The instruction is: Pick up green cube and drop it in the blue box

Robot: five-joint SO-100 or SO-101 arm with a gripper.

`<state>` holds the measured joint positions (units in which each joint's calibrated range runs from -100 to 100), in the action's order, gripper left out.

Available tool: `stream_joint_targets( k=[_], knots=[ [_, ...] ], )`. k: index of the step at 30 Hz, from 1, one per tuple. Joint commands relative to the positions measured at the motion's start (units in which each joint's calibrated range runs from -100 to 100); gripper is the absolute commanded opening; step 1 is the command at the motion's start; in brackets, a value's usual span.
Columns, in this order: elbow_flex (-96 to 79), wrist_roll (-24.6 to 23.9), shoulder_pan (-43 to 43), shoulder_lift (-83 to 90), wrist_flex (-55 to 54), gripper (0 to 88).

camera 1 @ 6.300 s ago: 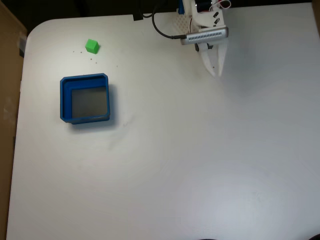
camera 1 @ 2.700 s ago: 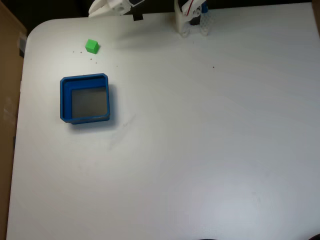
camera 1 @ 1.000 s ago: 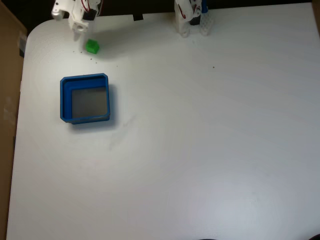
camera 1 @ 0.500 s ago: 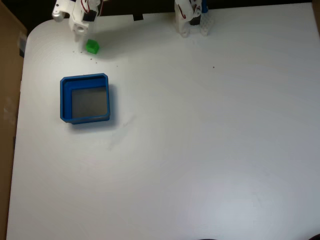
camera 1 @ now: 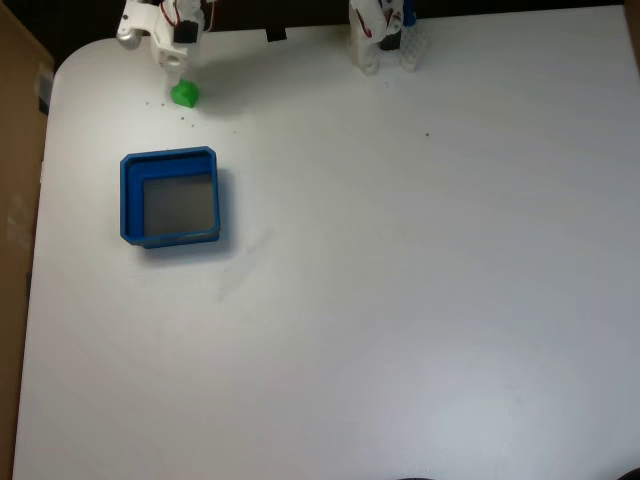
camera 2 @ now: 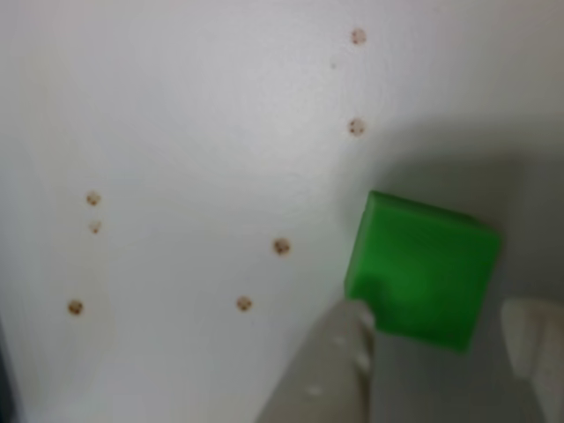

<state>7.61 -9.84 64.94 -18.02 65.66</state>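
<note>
Closest to your pincer (camera 2: 441, 322), in the other view, sits one green cube (camera 2: 423, 269) on the white table (camera 2: 176, 132). One white fingertip (camera 2: 339, 344) touches the cube's lower left corner; a second fingertip shows at the right edge of that view, just off the cube's lower right corner with a narrow gap visible. The jaws stand apart by less than the cube's width, and they do not clamp it. The cube rests flat on the table, not lifted.

Around the pincer in that view you have seven small brown specks (camera 2: 281, 247) on the table: two above the cube, two just to its left, three further left. None lies between the fingers and the cube.

In the fixed view your pincer (camera 1: 176, 78) sits at the upper edge of the green cube (camera 1: 184, 95), at the table's top left. Below it, well apart, lies one blue box (camera 1: 170, 197), square, grey floor bare, with nothing inside. Nothing stands on the table between cube and box.

Farthest from the pincer, to its right along the table's top edge, stands the arm's white base (camera 1: 381, 35)
</note>
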Motion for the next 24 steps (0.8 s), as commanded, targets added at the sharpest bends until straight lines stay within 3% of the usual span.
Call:
stream_joint_targets(
  k=[1,12,18,24],
  knots=[
    [2.9,-0.1,0.5,-0.6,0.5,18.1],
    [3.0,-0.2,0.3,-1.7,0.4,21.1],
    [3.1,-4.7,0.3,-2.4,0.3,21.1],
    [3.1,-5.3,0.2,-2.7,-2.5,20.9]
  ],
)
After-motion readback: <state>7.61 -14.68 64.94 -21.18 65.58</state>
